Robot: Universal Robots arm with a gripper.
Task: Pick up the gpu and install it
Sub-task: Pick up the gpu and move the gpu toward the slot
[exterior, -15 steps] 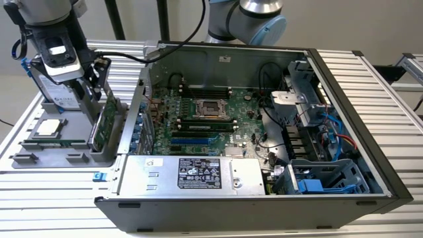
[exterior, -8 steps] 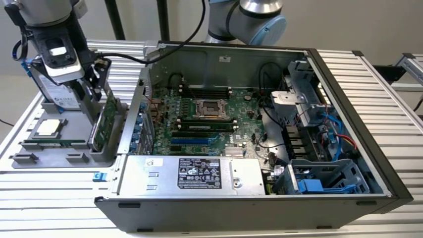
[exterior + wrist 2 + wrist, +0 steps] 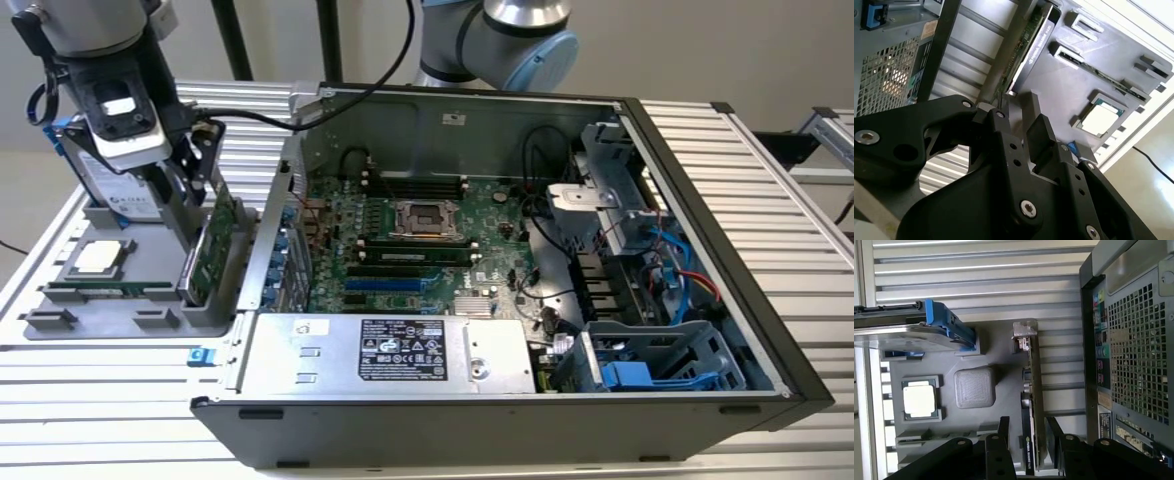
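end effector: spread open. The end effector (image 3: 194,200) is down over the gray holder (image 3: 134,320), with one finger (image 3: 1003,432) on each side of the card. In the first wrist view there's a sliver of gap on at least one side, so it's straddling, not pinching.

gpu: the gpu (image 3: 211,245) is standing on its long edge in a slot of the holder, on the holder's side nearest the computer case (image 3: 534,420). Its top edge runs right between the fingers.

rest of the holder: a hard drive (image 3: 120,205) in a blue frame is propped up at the holder's end next to the arm. A processor chip (image 3: 96,258) lies flat in a recess toward the holder's middle, well apart from the card.

in the way: nothing sits between the fingers and the card. The case's open side wall is just beside the holder's gpu side, so it's tight there.

case: it lies open next to the holder on the slatted worktop (image 3: 80,400), with the motherboard (image 3: 400,240) facing up.

first wrist view extras: it looks straight down the card's edge (image 3: 1034,390). The silver bracket (image 3: 1025,330) is at the card's end away from the fingers, and a square textured pad (image 3: 974,387) sits on the holder between the chip (image 3: 919,401) and the card.

second wrist view extras: it shows the finger linkages up close (image 3: 1014,107), with the card (image 3: 1026,45) running away from them across the holder.
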